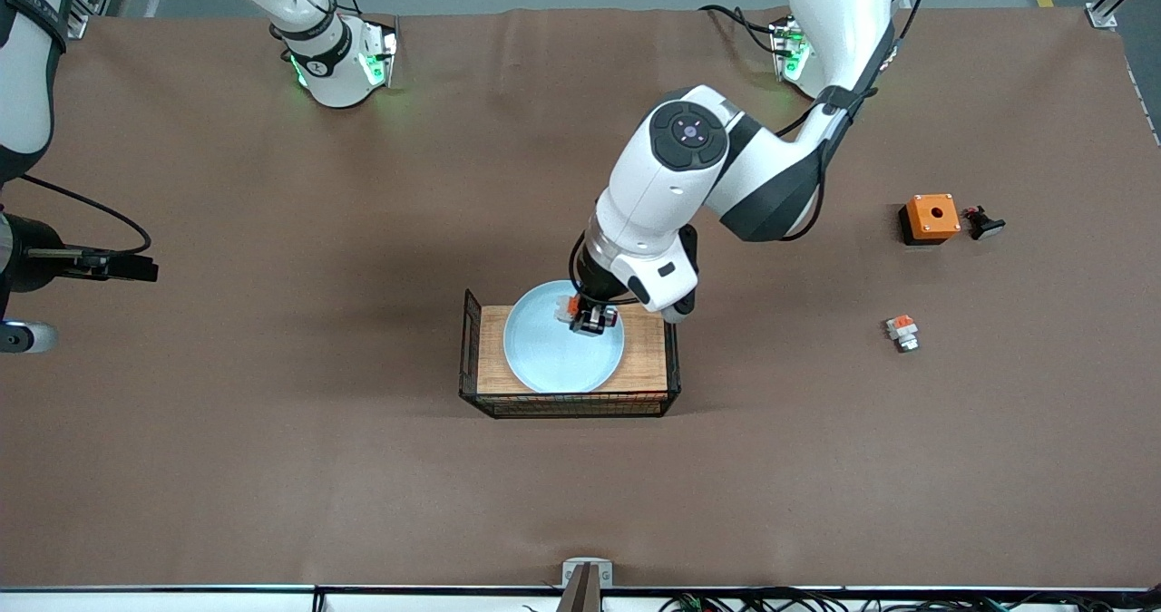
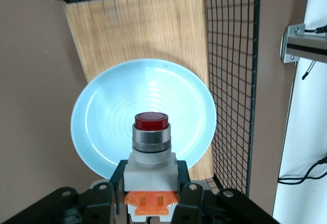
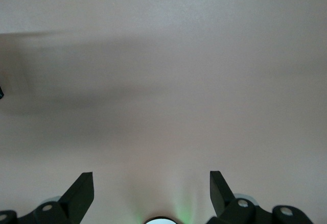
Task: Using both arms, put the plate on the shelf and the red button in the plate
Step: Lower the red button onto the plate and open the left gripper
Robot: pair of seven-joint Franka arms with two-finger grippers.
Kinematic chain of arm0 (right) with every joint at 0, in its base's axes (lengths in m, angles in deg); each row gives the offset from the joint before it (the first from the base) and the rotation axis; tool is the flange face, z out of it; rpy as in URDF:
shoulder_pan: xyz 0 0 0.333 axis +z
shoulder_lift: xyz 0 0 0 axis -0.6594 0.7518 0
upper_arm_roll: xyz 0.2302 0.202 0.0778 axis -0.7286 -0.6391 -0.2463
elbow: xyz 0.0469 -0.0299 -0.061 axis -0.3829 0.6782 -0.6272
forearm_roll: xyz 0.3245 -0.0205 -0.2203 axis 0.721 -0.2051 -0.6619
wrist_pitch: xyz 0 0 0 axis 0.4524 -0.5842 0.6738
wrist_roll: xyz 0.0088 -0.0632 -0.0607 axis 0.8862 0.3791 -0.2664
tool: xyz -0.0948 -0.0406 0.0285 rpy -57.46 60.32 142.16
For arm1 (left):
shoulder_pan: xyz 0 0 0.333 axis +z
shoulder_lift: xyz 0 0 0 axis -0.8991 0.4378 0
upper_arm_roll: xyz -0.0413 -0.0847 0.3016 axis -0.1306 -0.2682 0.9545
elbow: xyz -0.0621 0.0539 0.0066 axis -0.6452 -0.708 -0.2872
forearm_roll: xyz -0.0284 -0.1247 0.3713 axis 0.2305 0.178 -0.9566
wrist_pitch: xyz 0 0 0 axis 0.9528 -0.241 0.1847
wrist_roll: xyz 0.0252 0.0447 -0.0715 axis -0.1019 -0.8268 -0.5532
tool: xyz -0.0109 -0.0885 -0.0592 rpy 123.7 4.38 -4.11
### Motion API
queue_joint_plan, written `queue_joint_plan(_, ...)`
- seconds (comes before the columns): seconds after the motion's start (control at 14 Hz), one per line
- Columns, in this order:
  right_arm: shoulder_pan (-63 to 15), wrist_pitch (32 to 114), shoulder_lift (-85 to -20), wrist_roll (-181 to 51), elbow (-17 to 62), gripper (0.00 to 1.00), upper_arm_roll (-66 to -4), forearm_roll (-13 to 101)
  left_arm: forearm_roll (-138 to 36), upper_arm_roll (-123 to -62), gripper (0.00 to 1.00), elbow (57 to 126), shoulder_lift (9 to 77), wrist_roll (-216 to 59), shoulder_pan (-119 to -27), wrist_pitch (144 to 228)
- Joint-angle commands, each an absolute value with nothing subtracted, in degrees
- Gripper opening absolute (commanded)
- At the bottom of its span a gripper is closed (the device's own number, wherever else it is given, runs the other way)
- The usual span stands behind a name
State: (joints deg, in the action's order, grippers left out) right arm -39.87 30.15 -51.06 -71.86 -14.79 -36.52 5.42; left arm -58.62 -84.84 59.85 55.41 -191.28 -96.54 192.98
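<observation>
No legible text or labels.

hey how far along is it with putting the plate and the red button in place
Done: the plate lies on the wooden board inside the wire basket. In hand: the left gripper is shut on the red button, holding it over the plate. Left: set the button down and let go. The right gripper waits open over bare table at the right arm's end.

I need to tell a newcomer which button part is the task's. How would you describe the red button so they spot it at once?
Find the wire-sided wooden tray holding the round pale blue plate. Over that plate, the left gripper grips the red button: a white body, orange block and silver collar. Its dark red round tip sets it apart from the loose white-orange part toward the left arm's end.
</observation>
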Motion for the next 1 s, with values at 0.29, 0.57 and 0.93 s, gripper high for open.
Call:
queue_joint_plan(0.29,-40.29,29.85,-52.19,-71.33,-13.79,1.0,-37.43,5.2,-59.4,-82.86,0.34,56.0,60.68,-192.26,-98.75,198.0)
queue_joint_plan(0.57,-39.67,29.85,-53.06,-71.77,-14.23,1.0,-37.25,3.08,-59.4,-82.5,0.34,56.0,61.56,-192.25,-99.54,199.33)
queue_joint_plan(0.93,-40.11,28.09,-60.44,-72.38,-11.42,1.0,-37.6,6.25,-59.4,-82.15,0.34,56.44,62.61,-192.25,-100.07,198.19)
